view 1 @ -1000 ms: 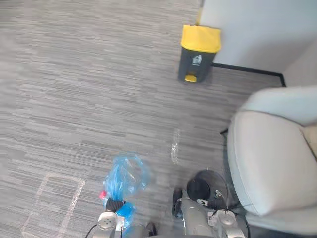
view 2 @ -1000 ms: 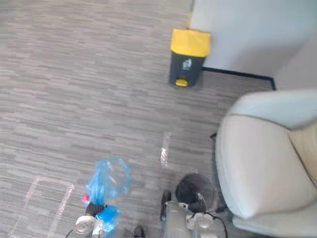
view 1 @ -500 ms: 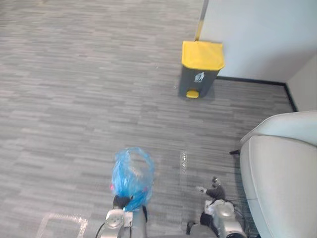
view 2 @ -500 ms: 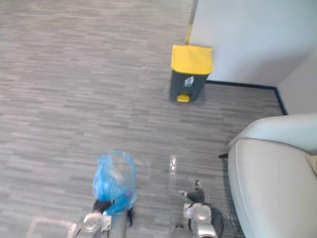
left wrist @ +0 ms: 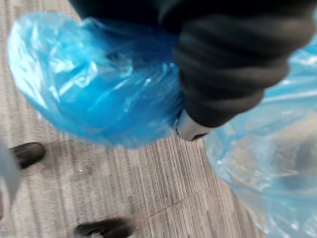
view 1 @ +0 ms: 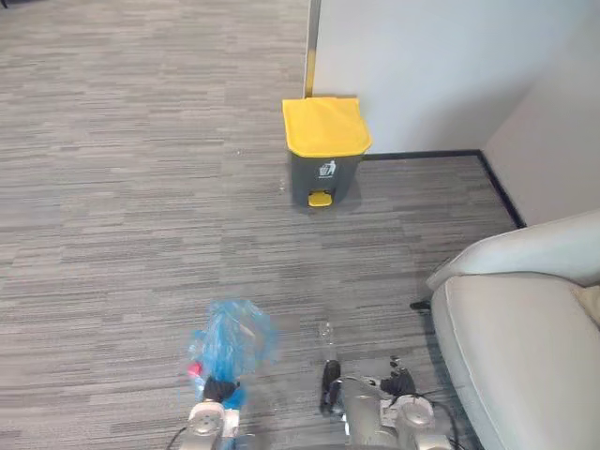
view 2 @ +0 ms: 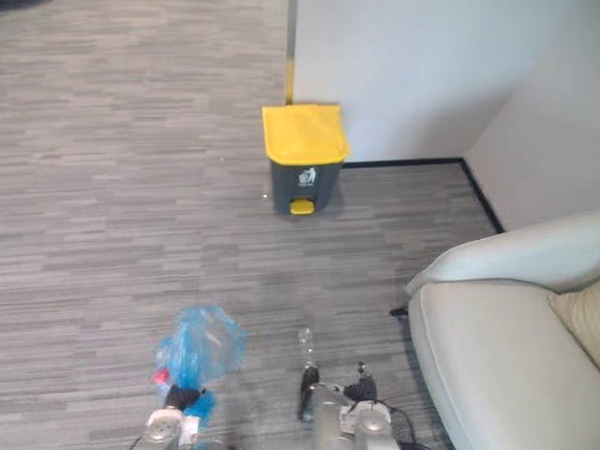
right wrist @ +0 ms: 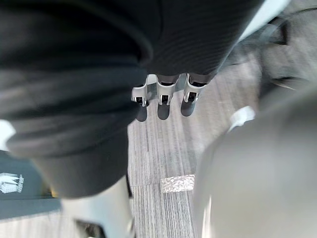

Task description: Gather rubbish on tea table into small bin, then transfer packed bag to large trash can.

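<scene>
Far ahead, slightly right of the left robot hand (left wrist: 233, 69) clenched on the bag (view 1: 230, 339), stands the can (view 1: 324, 150).

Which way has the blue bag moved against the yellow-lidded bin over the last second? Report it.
Yes: the blue bag, gripped in the left hand, is now closer to the yellow-lidded bin; the whole view shifted too, so the camera moved.

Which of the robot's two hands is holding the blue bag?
The left hand: it grips the blue bag at its bunched neck. The right hand hangs free, fingers relaxed, holding nothing.
</scene>
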